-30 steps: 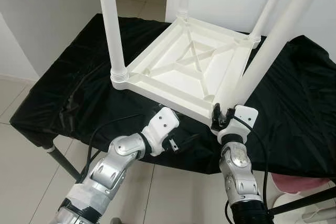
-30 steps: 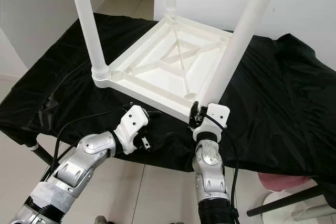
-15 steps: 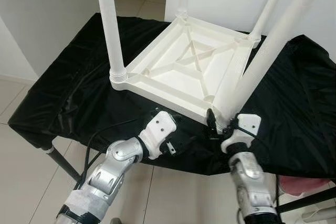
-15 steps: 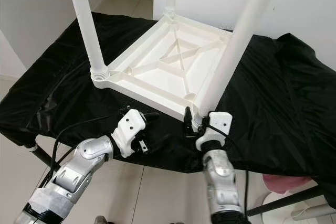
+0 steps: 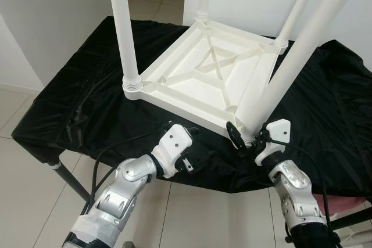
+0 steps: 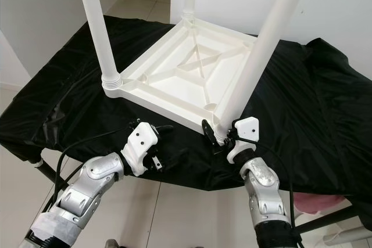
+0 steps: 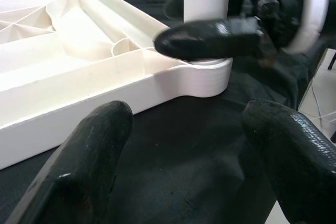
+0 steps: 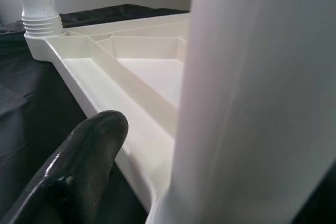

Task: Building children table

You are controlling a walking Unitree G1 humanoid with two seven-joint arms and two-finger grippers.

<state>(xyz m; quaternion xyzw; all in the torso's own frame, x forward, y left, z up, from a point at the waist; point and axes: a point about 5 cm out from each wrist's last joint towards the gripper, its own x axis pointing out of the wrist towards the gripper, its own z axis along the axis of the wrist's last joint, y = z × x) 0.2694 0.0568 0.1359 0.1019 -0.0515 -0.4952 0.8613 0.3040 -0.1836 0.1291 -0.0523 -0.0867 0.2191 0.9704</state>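
The left gripper, fingers spread and grasping nothing, hovers at seven o'clock just off the near rim of the upturned white moulded-plastic children's table, which lies top-down on the black cloth-draped bench. The table looks light, stiff and rather slick. At five o'clock, the right gripper straddles the foot of the near white tubular leg; I cannot tell if it pinches. Gripping low by the socket seems best. The bench edge lies close beneath both wrists; open room lies above.

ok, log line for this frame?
right gripper: around near table leg at base | left gripper: open, idle by upturned tabletop | black cloth beneath
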